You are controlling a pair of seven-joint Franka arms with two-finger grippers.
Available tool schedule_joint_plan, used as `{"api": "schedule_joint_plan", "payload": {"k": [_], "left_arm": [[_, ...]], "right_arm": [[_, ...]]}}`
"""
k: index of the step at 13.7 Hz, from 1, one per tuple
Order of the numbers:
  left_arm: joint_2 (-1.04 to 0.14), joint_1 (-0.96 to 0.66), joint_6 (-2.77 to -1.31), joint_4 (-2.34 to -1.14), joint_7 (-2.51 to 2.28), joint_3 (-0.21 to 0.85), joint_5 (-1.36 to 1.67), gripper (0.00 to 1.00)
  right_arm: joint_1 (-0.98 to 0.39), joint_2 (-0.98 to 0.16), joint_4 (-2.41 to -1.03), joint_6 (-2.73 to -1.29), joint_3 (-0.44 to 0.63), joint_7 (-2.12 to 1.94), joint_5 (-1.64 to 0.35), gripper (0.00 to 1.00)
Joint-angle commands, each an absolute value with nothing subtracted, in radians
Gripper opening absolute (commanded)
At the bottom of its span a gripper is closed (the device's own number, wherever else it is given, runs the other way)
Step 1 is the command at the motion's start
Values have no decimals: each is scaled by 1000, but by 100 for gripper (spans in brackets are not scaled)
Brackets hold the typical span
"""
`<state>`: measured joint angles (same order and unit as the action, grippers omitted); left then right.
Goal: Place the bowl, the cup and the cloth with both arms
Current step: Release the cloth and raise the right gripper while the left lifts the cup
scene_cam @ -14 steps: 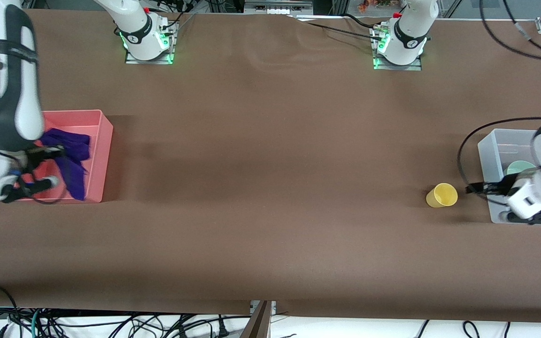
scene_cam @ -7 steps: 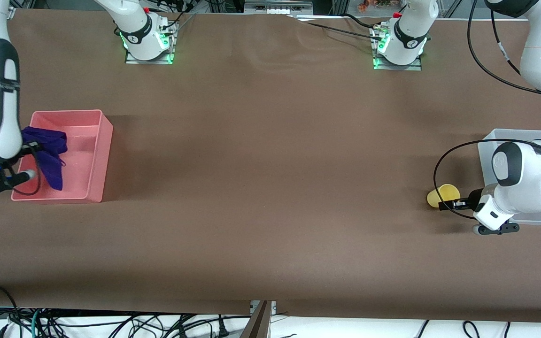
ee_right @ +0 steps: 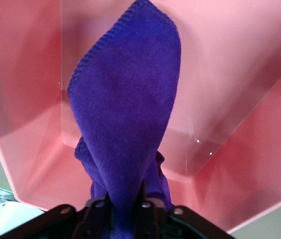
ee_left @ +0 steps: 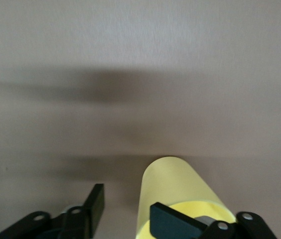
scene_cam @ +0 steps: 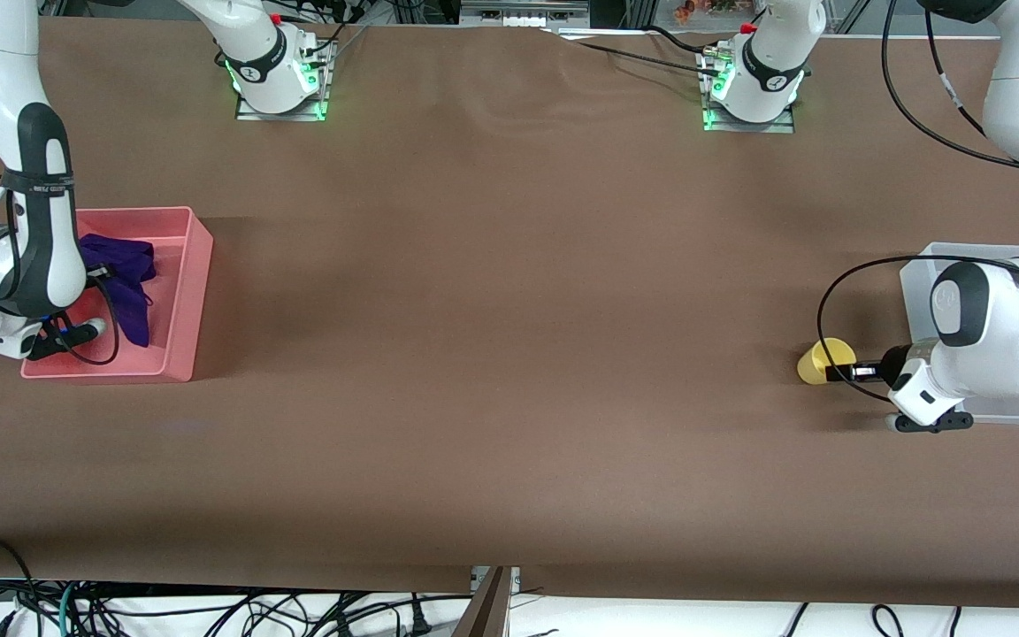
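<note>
I see a fuzzy purple cloth [ee_right: 125, 109] with stitched edges, a smooth glossy pink plastic bin [ee_right: 230, 74], a matt yellow plastic cup [ee_left: 173, 189], and a matt brown tabletop [scene_cam: 509, 354].

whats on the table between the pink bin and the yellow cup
Nothing: in the front view only bare brown table runs from the pink bin to the cup.

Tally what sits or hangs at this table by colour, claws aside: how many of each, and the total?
Purple: 1, the cloth, hanging in the right claw over the pink bin.
Yellow: 1, the cup, at the left claw.
Pink: 1, the pink bin.
Clear: 1, the clear bin.
Green: 1, the bowl in the clear bin, hidden by the left arm.
Total: 5.
</note>
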<state>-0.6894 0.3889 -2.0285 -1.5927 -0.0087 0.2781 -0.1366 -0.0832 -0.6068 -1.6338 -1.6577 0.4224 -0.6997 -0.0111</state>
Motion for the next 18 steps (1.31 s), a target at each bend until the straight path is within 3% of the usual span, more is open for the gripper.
{"api": "schedule_joint_plan", "payload": {"k": [1,7,11,13,14,15,18], "left_arm": [[-649,394,-1982,-1640,18,282,-123,93],[-623,388,-1925,-1644,25,308,-127,96],[-624,383,-1905,-1647,37,310,-137,96],[-634,379,-1922,-1686,40,310,-138,90],[-632,376,-1939,-1696,38,310,-138,74],[-630,376,-1936,-1695,38,310,-138,70],[-592,362,-1873,-1681,28,325,-137,89]], "right_arm": [[-86,-548,-1588,-1634,426,-693,-84,100],[-87,-408,-1272,-1528,352,-686,-101,100],[-86,-305,-1207,-1649,302,-681,-81,100],[-86,-275,-1244,-1655,298,-681,-81,100],[-86,-265,-1252,-1638,288,-660,-77,100],[-86,-249,-1265,-1596,278,-570,-78,100],[-86,-204,-1275,-1429,207,-246,-75,100]]}}
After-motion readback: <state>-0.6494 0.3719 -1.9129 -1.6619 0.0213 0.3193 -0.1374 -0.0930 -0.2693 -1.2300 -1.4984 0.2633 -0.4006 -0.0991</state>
